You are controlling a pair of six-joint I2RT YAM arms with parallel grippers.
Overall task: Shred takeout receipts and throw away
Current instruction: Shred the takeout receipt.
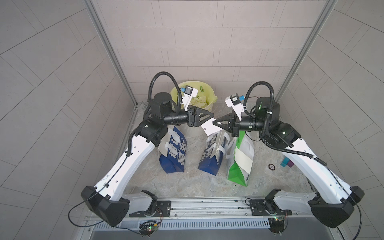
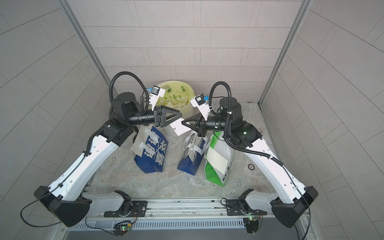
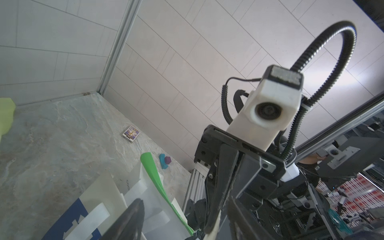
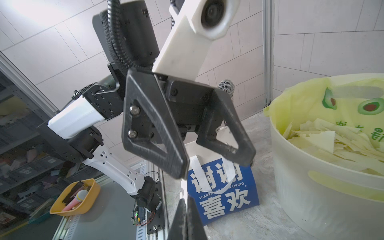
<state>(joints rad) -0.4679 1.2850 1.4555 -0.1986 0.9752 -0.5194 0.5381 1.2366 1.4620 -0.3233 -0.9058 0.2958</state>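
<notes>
A white takeout receipt (image 1: 211, 127) (image 2: 179, 128) hangs in the air in front of the bin, above the bags. My right gripper (image 1: 214, 123) (image 4: 187, 218) is shut on it. In the right wrist view I see only the slip's thin edge (image 4: 184, 187). My left gripper (image 1: 213, 115) (image 4: 214, 164) faces the right one tip to tip, jaws wide open, one finger (image 4: 176, 164) right by the paper's edge. Another white slip (image 1: 243, 158) lies on the side of the green-and-white bag (image 1: 239, 172). The bin (image 1: 192, 82) has a pale yellow liner and holds paper shreds (image 4: 332, 143).
Two blue bags (image 1: 172, 153) (image 1: 209, 160) stand on the stone floor below the grippers, beside the green bag. Blue and purple blocks (image 1: 287, 163), a round disc (image 1: 271, 166) and a small card box (image 3: 131, 134) lie at the right. Tiled walls enclose the floor on three sides.
</notes>
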